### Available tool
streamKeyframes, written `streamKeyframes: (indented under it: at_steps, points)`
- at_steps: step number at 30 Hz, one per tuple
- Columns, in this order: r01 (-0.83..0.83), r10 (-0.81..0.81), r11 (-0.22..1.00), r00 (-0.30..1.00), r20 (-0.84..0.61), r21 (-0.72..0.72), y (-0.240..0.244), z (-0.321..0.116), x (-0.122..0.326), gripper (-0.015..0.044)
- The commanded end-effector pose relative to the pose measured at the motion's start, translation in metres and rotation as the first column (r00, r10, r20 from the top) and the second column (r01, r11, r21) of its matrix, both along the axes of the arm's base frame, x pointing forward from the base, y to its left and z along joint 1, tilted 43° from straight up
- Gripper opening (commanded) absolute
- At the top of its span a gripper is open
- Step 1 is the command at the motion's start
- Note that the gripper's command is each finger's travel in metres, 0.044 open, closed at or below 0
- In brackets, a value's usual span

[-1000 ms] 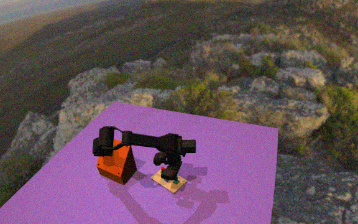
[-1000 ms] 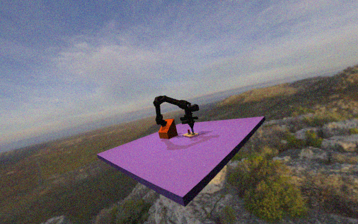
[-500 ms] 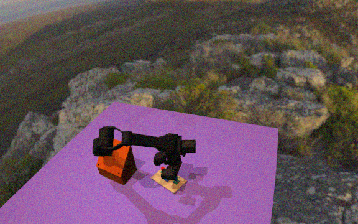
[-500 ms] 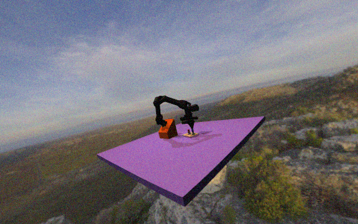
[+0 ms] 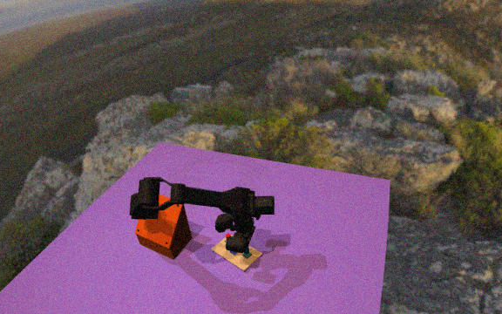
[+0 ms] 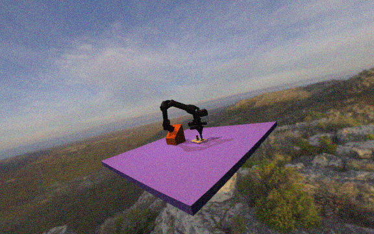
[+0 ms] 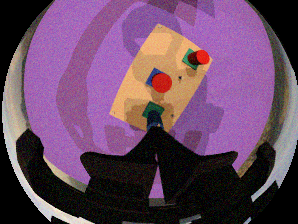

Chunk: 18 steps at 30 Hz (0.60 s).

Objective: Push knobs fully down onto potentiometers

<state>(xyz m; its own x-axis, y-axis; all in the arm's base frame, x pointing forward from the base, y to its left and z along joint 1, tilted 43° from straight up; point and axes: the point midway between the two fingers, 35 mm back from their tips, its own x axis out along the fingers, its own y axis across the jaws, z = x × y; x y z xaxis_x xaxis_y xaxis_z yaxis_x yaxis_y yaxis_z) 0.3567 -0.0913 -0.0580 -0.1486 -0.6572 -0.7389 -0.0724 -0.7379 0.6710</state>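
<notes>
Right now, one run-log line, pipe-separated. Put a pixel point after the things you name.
hand (image 7: 154,129): shut, nothing held | at dark blue knob (image 7: 154,119), contact unclear | two red-topped knobs (image 7: 161,83) (image 7: 202,57): clear of fingers

One circuit board (image 5: 244,264) (image 6: 194,141) (image 7: 155,45); two red knobs (image 7: 162,83); one dark-blue knob (image 7: 154,119).

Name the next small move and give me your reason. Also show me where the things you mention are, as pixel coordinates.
Probably ease the tool (image 5: 247,247) (image 6: 202,139) (image 7: 154,129) straight down a touch, keeping it shut: its closed tips look lined up with the dark blue knob (image 5: 247,251) (image 7: 155,119), over a green potentiometer (image 5: 247,255) (image 7: 153,108). Whether that knob is already seated, I cannot tell, so gentle pressure seems wise.
</notes>
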Motion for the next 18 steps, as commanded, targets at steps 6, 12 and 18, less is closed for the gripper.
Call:
streamKeyframes:
  at_steps: [6,12,18]
  points:
    - [0.031,-0.031,1.0,1.0,0.003,0.0,-0.0157,-0.0127,-0.0018,0.0]
    - [0.031,-0.031,1.0,1.0,0.003,0.0,-0.0157,-0.0127,-0.0018,0.0]
    - [0.031,-0.031,1.0,1.0,0.003,0.0,-0.0165,-0.0135,-0.002,0.0]
